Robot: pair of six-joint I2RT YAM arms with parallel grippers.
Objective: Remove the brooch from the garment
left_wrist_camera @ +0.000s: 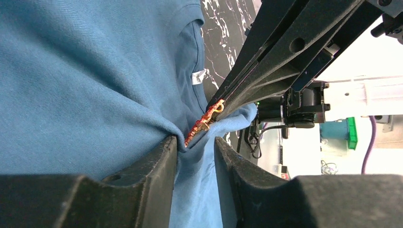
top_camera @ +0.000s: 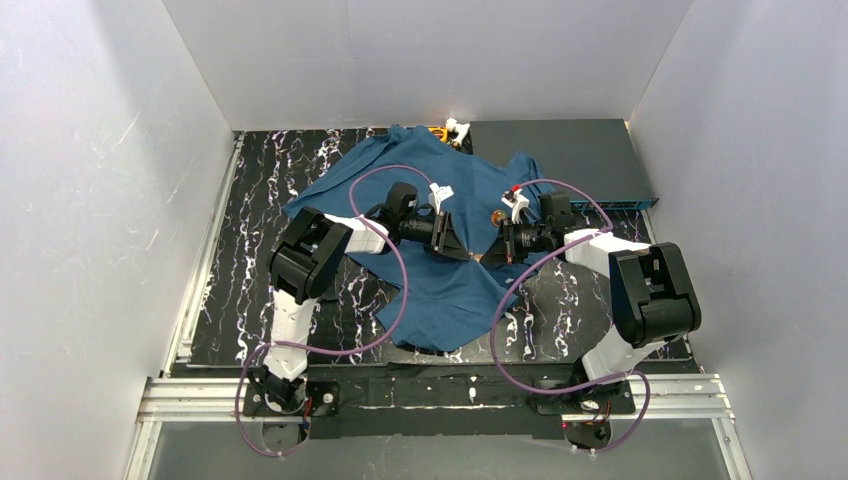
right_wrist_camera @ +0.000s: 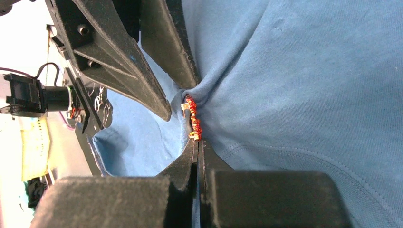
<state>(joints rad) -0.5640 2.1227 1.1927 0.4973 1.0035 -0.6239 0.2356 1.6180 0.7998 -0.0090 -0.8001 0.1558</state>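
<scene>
Garment [top_camera: 447, 292]: dark teal T-shirt, spread crumpled over the middle of the black, white-veined bench [top_camera: 250, 230], reaching from the far edge towards the near edge. Both arms are seen meeting over its centre.

Brooch [left_wrist_camera: 204, 121]: red and gold, narrow, pinned into a raised fold of the cloth at the middle of the shirt, between the two pincers. Cloth is drawn into creases around it.

Right pincer [right_wrist_camera: 197, 142]: fingers pressed together with no gap, closed on one end of the brooch, at the gold clasp.

Left pincer [left_wrist_camera: 196, 141]: fingers partly apart, set either side of the cloth fold just beside the other end of the brooch. Cloth fills the gap; one finger [left_wrist_camera: 159, 161] is touched by the fold. Whether the cloth is actually clamped cannot be told.

A flat dark grey box [top_camera: 560, 155] is noted at the far right of the bench, its corner touched by the shirt. A small orange and white object [top_camera: 452, 130] lies at the far edge, beside the shirt.
</scene>
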